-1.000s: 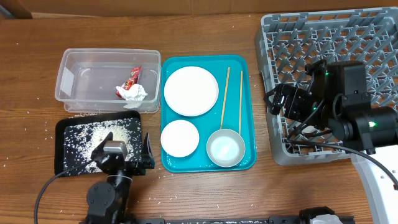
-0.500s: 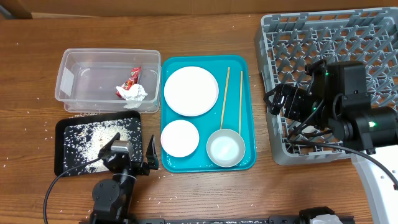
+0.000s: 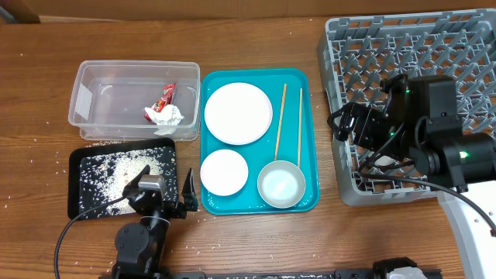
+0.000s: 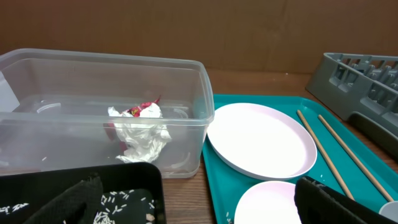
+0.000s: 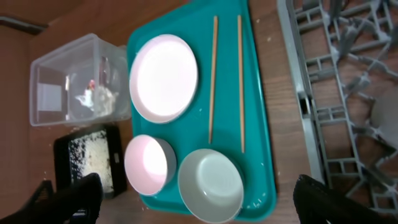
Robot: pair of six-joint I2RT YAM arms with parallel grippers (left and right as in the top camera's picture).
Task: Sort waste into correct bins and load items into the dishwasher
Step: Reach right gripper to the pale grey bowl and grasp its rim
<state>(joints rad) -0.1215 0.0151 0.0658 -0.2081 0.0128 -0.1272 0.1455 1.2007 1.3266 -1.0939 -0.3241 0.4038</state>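
Wooden table (image 3: 256, 240), brown.

- One clear tub (image 3: 81, 97), holding one crumpled red-and-white wrapper (image 3: 163, 111). The wrapper's print is too small to read.
- One black tray (image 3: 74, 182), holding white rice grains (image 3: 108, 174). More grains lie loose on the table around it.
- One teal tray (image 3: 310, 139), holding one large white plate (image 3: 238, 113), one small white bowl (image 3: 224, 171), one grey bowl (image 3: 281, 184) and two chopsticks (image 3: 300, 124).
- One grey rack (image 3: 403, 46), at the right.
- Left gripper (image 3: 161, 188), at the black tray's near right corner, fingers spread and empty.
- Right gripper (image 3: 341, 125), over the rack's left side, fingers spread and empty.
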